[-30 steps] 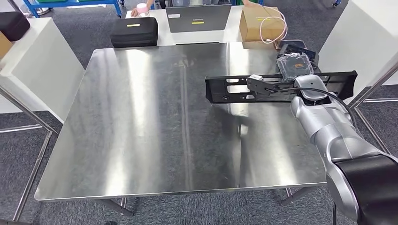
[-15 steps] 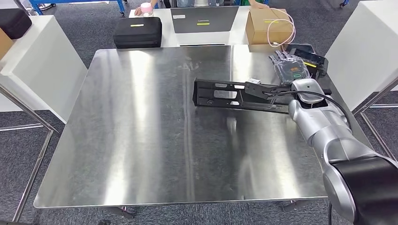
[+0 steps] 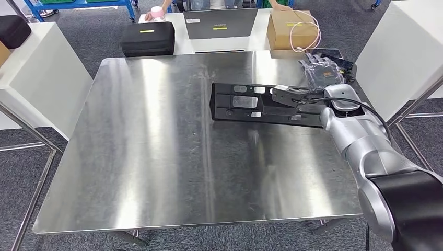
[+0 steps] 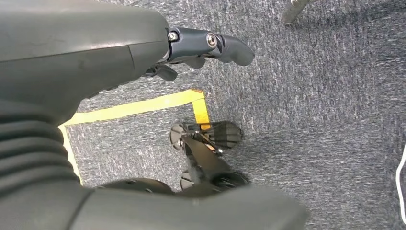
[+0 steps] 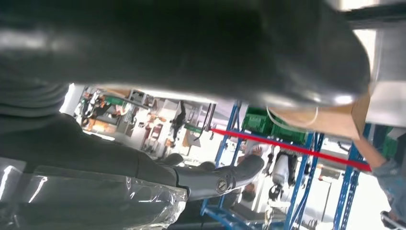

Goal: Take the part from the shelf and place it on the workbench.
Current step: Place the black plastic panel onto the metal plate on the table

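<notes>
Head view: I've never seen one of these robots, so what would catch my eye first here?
Probably the long black part, held by the robot's right hand over the right half of the shiny steel workbench. Next, the silver right arm coming in from the lower right corner. Beyond the bench's far edge sit a black case and a cardboard box.

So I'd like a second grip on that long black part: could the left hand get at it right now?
Probably not. The left hand hangs low over the carpet, while the black part is held by the right hand above the workbench.
</notes>
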